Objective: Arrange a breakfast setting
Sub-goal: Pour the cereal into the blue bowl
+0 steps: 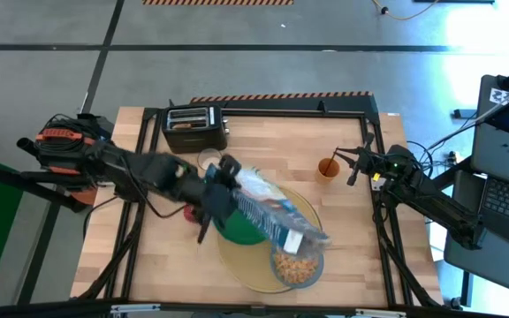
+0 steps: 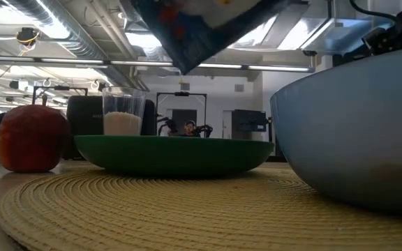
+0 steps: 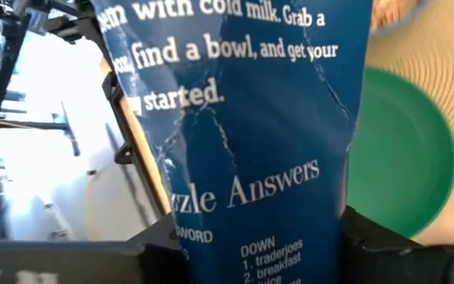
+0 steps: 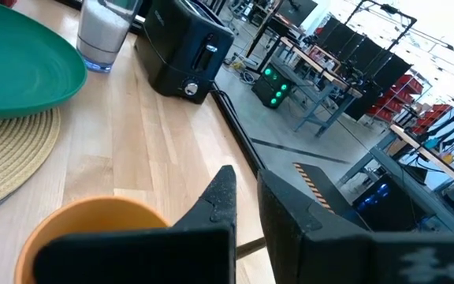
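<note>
My left gripper (image 1: 230, 187) is shut on the blue cereal box (image 1: 277, 216), which is tipped over the blue-grey bowl (image 1: 296, 265); the bowl holds cereal. The bowl and the green plate (image 1: 239, 232) rest on the round yellow mat (image 1: 263, 278). The red apple (image 1: 190, 212) lies at the mat's left edge. The milk glass (image 1: 208, 159) stands behind the mat. My right gripper (image 4: 247, 201) is shut and empty, beside the orange cup (image 4: 93, 225) at the right. I cannot make out the toast slice. My left gripper pinches the cereal box between its two fingers (image 3: 377, 241), on the box's two broad faces (image 3: 333, 221) near its closed end. The fingers come from the table's left, across the box. The box is lifted clear and tilted, its far end (image 1: 312, 238) down over the bowl.
A black toaster (image 1: 194, 126) stands at the table's far edge, left of centre. Bare wood lies between the mat and the orange cup (image 1: 328, 168) and along the near left.
</note>
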Motion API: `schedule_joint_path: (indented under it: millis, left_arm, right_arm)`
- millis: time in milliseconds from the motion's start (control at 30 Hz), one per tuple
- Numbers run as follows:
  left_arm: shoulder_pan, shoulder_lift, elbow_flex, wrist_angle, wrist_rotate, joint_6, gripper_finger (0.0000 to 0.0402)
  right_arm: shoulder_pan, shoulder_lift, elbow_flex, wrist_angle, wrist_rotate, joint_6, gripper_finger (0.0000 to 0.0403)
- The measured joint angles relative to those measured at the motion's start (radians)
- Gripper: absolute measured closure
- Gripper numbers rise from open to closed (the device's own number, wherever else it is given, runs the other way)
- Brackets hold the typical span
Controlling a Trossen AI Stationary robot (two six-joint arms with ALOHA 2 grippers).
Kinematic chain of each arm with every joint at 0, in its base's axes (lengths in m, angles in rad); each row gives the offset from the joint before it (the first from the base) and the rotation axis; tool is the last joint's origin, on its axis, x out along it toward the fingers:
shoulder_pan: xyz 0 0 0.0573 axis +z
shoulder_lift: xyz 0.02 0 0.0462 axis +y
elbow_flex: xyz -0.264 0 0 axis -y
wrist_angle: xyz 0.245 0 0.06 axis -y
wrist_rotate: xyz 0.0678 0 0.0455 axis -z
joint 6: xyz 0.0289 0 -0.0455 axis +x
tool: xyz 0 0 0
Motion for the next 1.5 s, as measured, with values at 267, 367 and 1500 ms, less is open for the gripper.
schedule_joint_path:
  millis: [267, 367, 1500]
  left_arm:
    - [0.183, -0.052, 0.000, 0.087, 0.195, 0.057, 0.0262]
    - [0.271, -0.052, 0.000, 0.126, 0.291, 0.076, 0.0262]
    - [0.985, 0.110, -0.840, 1.979, 1.101, -0.330, 0.0269]
  right_arm:
    - [0.000, 0.000, 0.000, 0.042, -0.009, 0.000, 0.0372]
    - [0.000, 0.000, 0.000, 0.044, -0.011, 0.000, 0.0372]
    - [0.000, 0.000, 0.000, 0.136, -0.044, 0.005, 0.0372]
